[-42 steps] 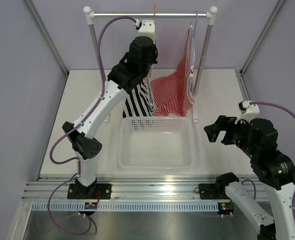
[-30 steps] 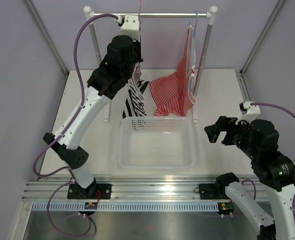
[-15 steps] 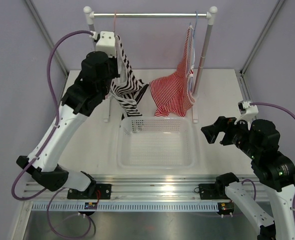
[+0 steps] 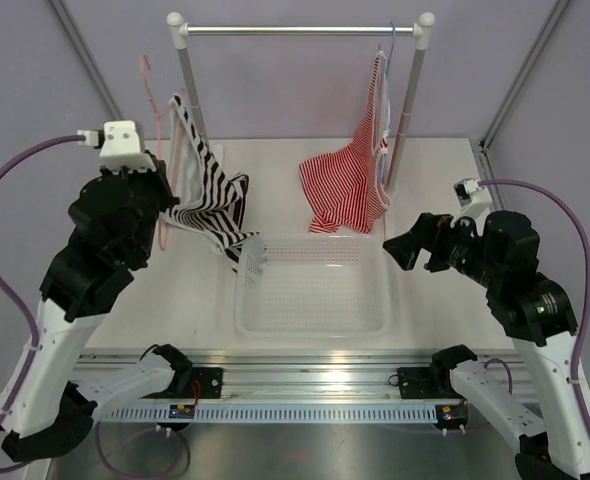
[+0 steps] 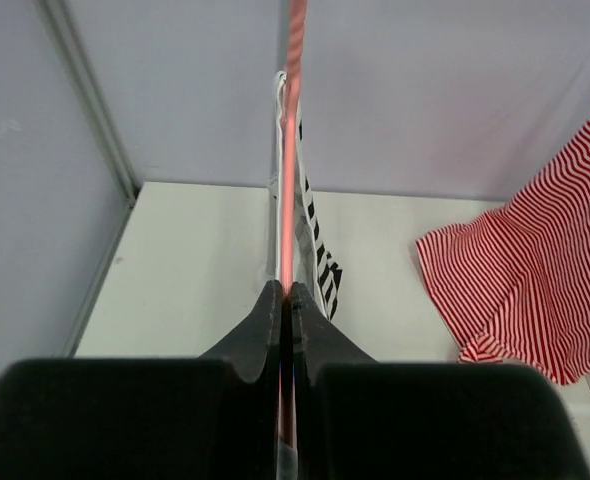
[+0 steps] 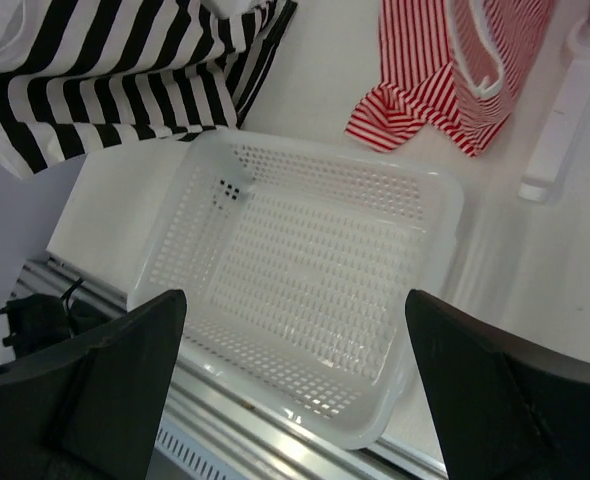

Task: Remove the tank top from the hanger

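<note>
While the left tool (image 4: 164,190) was clenched on the pink wire hanger (image 4: 160,120), the hanger's hook sat to the left of the rack's left post (image 4: 185,85), apart from the rail (image 4: 295,30). In the left wrist view, the two dark fingers (image 5: 260,325) were pressed together with the pink wire (image 5: 291,150) pinched between them.

The one black-and-white striped tank top (image 4: 210,195) was draped on that hanger, in the air to the right of the left tool. Its lower edge hung at the far left corner of the single white perforated basket (image 4: 383,300). Whether cloth and rim touched could not be told. The right wrist view showed the stripes (image 6: 95,70) spread above that same corner of the basket (image 6: 305,250).

One red-and-white striped top (image 4: 345,190) hung near the right post (image 4: 407,95) from a pale blue hanger (image 4: 392,38), its lower part bunched just behind the basket's far rim.

The right tool (image 4: 416,246) hovered by the basket's right side with its two fingers (image 6: 125,370) spread wide apart, released and gripping nothing.

In all there were two arms, two tops, two hangers, one basket and one two-post rack on the white tabletop (image 4: 445,170).
</note>
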Motion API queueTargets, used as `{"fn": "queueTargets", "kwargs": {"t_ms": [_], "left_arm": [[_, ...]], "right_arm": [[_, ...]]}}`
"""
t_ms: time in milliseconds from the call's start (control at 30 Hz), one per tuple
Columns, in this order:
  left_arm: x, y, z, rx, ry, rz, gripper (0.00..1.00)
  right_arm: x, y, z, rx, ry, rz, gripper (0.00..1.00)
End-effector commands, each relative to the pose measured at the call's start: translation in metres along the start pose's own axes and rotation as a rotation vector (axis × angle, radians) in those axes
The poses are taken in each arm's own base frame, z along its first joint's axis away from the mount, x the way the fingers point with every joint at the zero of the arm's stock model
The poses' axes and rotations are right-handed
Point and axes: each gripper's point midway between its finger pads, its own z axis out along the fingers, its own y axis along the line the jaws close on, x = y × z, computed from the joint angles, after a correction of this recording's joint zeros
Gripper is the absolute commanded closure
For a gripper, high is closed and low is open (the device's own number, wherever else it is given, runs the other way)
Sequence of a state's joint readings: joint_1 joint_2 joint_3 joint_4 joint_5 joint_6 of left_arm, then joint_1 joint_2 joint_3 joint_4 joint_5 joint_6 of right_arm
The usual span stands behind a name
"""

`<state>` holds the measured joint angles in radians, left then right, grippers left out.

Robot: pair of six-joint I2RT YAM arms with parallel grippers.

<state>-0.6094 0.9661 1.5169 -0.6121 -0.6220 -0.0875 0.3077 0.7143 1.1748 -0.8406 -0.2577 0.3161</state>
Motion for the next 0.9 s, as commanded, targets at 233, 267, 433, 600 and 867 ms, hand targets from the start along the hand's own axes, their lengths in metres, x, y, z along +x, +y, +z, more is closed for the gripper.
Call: {"fn": "queueTargets", "kwargs": {"t_ms": [233,267,433,600,867], "left_arm": [[-0.034,0.086,-0.076,-0.211,-0.058,-0.064,1.0],[-0.036,0.085,-0.082,-0.18,-0.057,-0.075,1.0],[-0.022,0.084,-0.109,-0.059,-0.011,-0.081,1.0],[-0.008,0.087,-0.118,-0.043,0.075,-0.015,1.0],[0.01,0.064,-0.117,0.091,0.037,-0.062,1.0]], "right_arm": [[-0.053,0.098,0.025,-0.501,-0.016,0.099,0.0],[-0.056,0.105,0.024,-0.53,-0.019,0.092,0.01],[-0.069,0.151,0.041,-0.641,-0.011,0.02,0.01],[-0.063,0.202,0.108,-0.709,0.021,-0.07,0.01],[-0.045,0.286,0.183,-0.84,0.012,-0.181,0.09]]}}
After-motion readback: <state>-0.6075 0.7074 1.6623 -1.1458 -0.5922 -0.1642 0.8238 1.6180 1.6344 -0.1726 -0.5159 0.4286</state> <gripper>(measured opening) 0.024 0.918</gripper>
